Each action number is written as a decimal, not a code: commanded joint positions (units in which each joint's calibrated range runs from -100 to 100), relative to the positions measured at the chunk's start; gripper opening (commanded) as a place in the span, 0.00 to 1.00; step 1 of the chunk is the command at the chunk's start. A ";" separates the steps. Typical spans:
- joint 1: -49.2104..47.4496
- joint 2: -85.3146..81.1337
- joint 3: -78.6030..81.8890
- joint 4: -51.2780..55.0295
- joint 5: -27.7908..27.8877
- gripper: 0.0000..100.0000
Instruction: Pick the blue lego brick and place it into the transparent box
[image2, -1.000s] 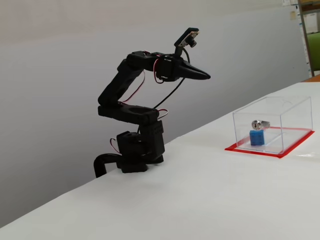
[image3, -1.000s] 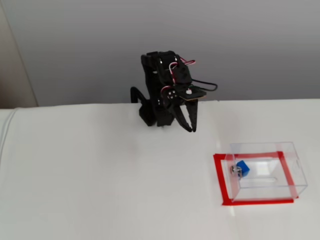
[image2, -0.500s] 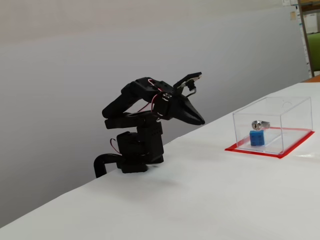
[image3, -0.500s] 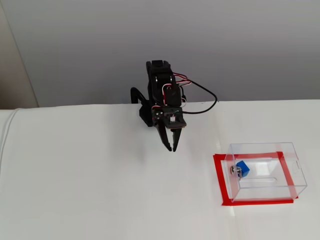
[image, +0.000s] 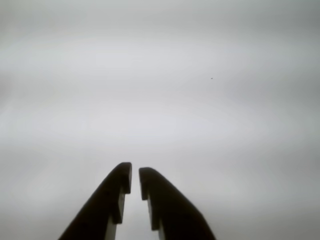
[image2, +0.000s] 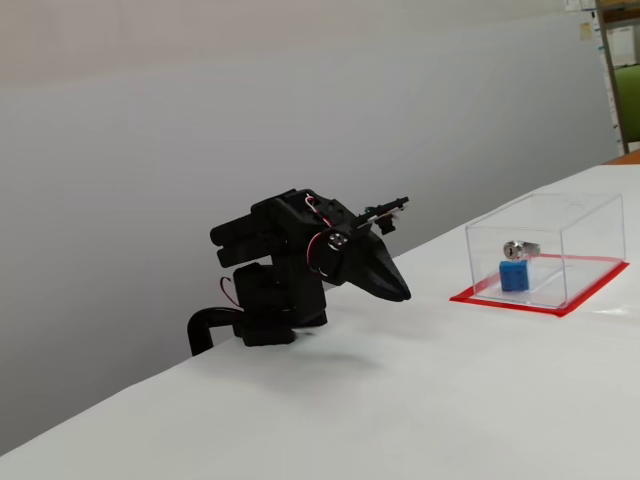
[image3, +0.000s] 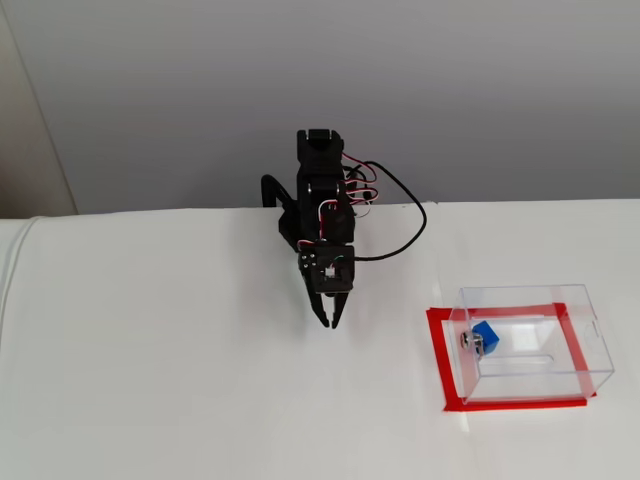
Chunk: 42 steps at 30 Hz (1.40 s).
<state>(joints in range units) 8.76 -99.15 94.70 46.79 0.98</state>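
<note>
The black arm (image2: 280, 255) sits folded low over its base at the back edge of the white desk (image2: 420, 400), and its claw (image2: 403, 296) slopes down toward the desk top, its tips just above the surface in a fixed view. In another fixed view the claw (image3: 327, 322) points toward the camera and slightly downward, with red and white wires and a black cable looping out beside the arm. The wrist view shows the claw (image: 135, 181) from behind: its two dark fingers (image: 112, 200) run up from the bottom edge and nearly meet at the tips, with only a thin sliver of pale desk between them, so the claw is clenched and grasps nothing. Nothing but plain blurred desk surface lies ahead of it there. The blue brick (image2: 513, 275) is inside the clear box (image2: 590, 215), resting on the floor of the box near its left wall in a fixed view, directly below a small silver lock (image2: 518, 249) fixed on that wall. In another fixed view the blue brick (image3: 485, 334) lies near the left wall of the clear box (image3: 590, 345), right beside the silver lock (image3: 468, 341). The box stands on a red rim (image3: 437, 360) and is well apart from the claw, off to the right in both fixed views.
</note>
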 joint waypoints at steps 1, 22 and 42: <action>0.22 -0.76 2.49 -0.83 -0.14 0.02; 1.33 -0.85 4.75 4.21 0.43 0.01; 1.11 -0.59 4.75 3.87 0.17 0.01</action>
<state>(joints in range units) 10.15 -99.32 98.50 50.90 1.17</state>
